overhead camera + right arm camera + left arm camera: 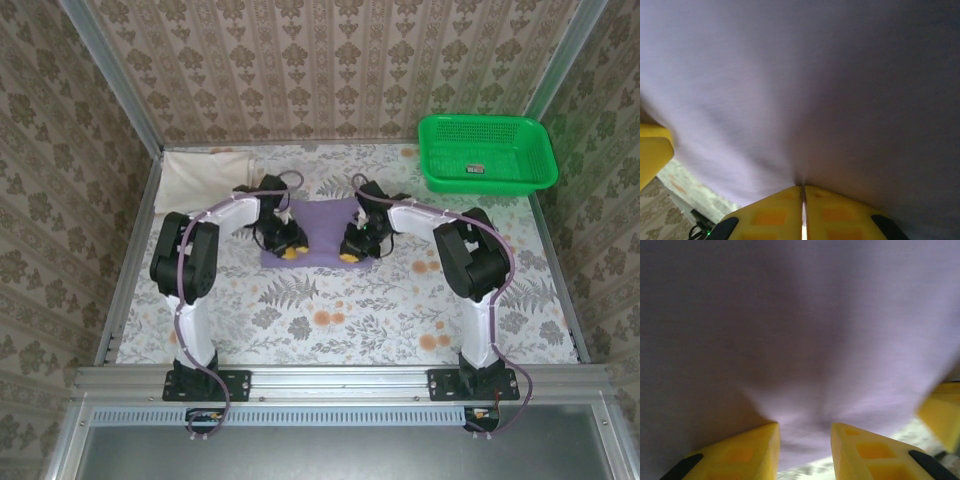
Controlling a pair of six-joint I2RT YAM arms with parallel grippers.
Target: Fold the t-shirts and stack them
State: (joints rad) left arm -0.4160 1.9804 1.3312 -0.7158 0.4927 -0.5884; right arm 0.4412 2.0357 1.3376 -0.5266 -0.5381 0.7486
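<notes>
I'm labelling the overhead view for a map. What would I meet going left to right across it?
Cream shirt → left end effector → right end effector → basket. The purple shirt spans both end effectors, so it is left out.

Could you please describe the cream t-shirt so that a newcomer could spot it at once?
Start at the floral-patterned table and go to its far left corner. The cream t-shirt lies there, plain and pale, unlike the purple t-shirt at the centre or the green basket.
</notes>
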